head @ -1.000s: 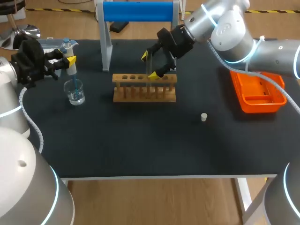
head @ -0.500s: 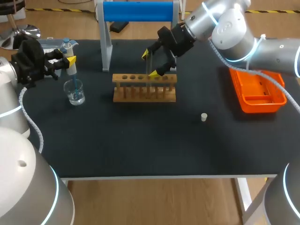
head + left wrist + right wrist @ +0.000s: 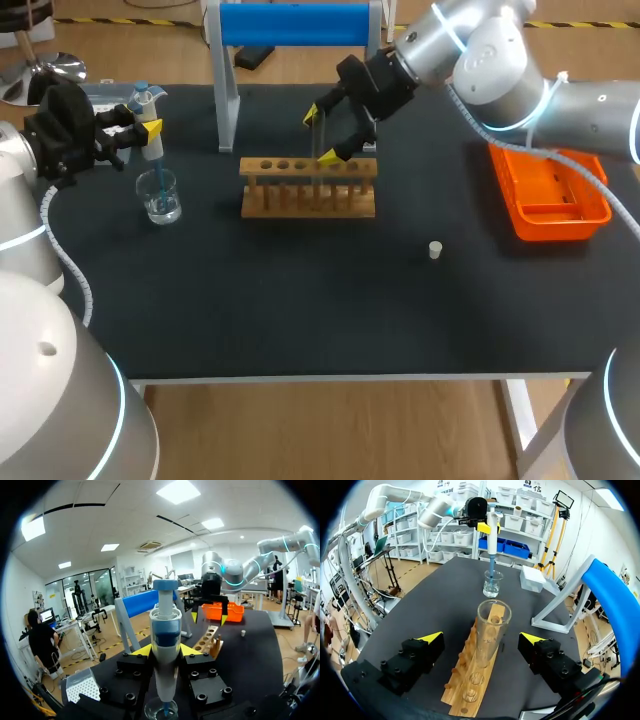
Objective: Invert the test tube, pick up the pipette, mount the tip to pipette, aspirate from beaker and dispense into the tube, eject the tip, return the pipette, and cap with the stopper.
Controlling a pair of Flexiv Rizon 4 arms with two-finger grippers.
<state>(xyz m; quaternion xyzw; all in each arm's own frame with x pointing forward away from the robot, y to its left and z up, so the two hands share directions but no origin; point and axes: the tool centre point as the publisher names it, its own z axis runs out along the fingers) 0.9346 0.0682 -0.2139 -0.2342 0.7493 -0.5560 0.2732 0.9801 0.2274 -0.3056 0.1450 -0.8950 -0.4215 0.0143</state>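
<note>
My left pincer [image 3: 165, 650] clamps the pipette [image 3: 165, 630]; the beaker [image 3: 161, 711] below is mostly hidden. My right pincer [image 3: 482, 638] gapes around the test tube [image 3: 490, 625].

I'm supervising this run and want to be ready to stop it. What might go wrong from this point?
The pipette, gripped by the left claw, has its tip inside the beaker: a sideways pull before lifting might tip it over. The right claw stands open around the test tube upright in the wooden rack: closing off-centre might knock the tube aslant or drag the rack.
</note>
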